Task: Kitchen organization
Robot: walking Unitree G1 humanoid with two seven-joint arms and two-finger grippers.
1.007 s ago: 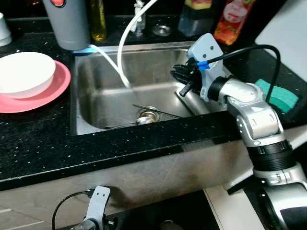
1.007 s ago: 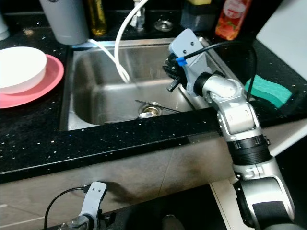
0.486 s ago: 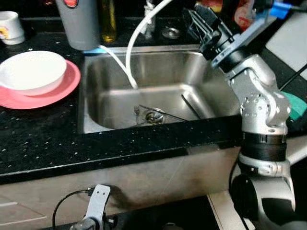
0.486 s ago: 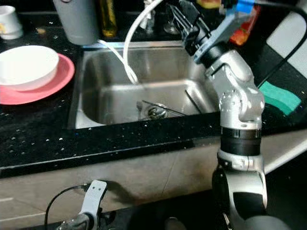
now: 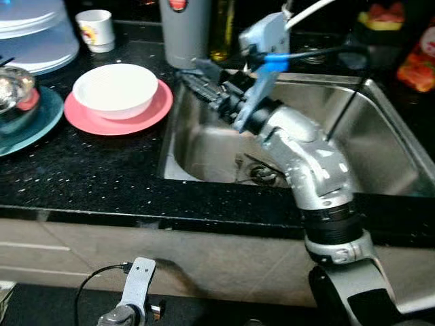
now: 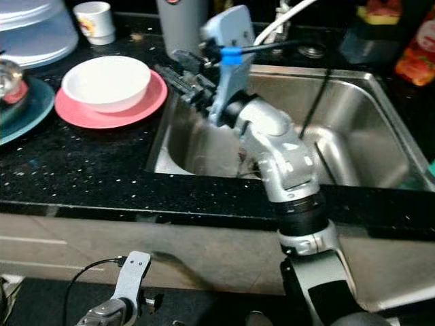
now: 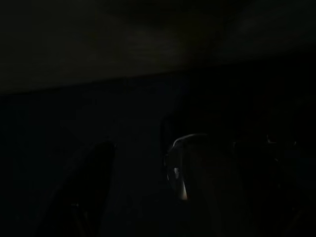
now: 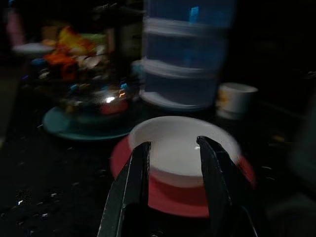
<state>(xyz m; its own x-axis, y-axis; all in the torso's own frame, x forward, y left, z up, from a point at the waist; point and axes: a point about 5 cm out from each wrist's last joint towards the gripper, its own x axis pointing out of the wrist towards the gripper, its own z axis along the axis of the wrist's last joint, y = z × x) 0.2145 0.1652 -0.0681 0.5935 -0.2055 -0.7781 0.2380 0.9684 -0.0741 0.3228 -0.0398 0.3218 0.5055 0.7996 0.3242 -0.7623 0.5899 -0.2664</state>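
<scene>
Red sauce bottle [image 5: 419, 60] and yellow oil bottle [image 5: 222, 30] behind the sink.

Very dark scene. A faint curved, shiny rim [image 7: 183, 163] is catching a little light. Beside it, a dim black finger-like shape [image 7: 84, 192] is showing. Everything else is lying in shadow.

White bowl [image 5: 115, 89] sits upright on pink plate [image 5: 150, 112], left of sink [image 5: 394, 129].

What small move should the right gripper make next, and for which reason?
Probably ease forward toward the white bowl on the pink plate. The right gripper hangs over the sink's left edge, fingers open and empty, and its wrist view frames the bowl between them, not yet touching.
</scene>
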